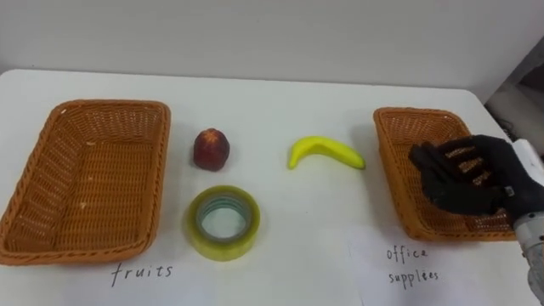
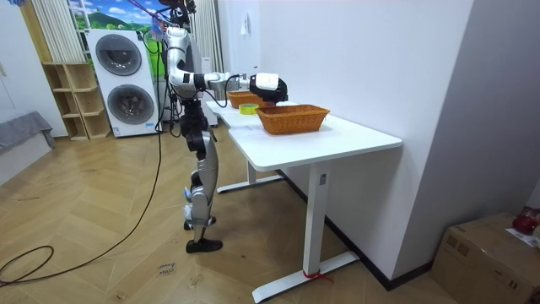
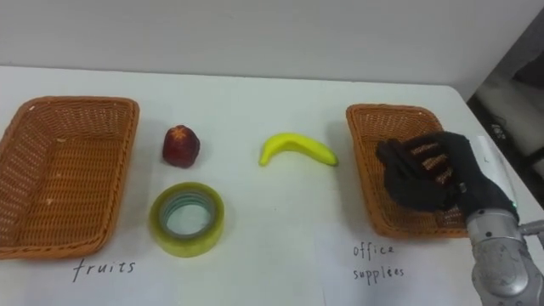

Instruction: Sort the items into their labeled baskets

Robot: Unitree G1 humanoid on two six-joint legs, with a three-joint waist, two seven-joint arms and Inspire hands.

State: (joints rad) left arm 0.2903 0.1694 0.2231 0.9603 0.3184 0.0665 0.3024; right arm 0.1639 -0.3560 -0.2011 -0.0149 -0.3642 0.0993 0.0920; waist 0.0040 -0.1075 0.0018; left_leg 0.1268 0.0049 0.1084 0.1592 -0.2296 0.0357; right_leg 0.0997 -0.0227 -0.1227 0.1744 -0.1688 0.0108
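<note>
We count two wicker baskets on the bench: the left basket by its left edge and the right basket by its right edge. There are two pieces of fruit mid-bench, one round red fruit and one banana. We see one tape roll nearer the front edge. Along that edge are two handwritten labels, the fruits label and the office supplies label.

A white table is standing on wooden flooring beside a white wall — washing machines are sitting behind.

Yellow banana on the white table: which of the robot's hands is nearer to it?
Right. The right hand hovers over the brown woven basket right of the yellow banana, not touching it.
</note>
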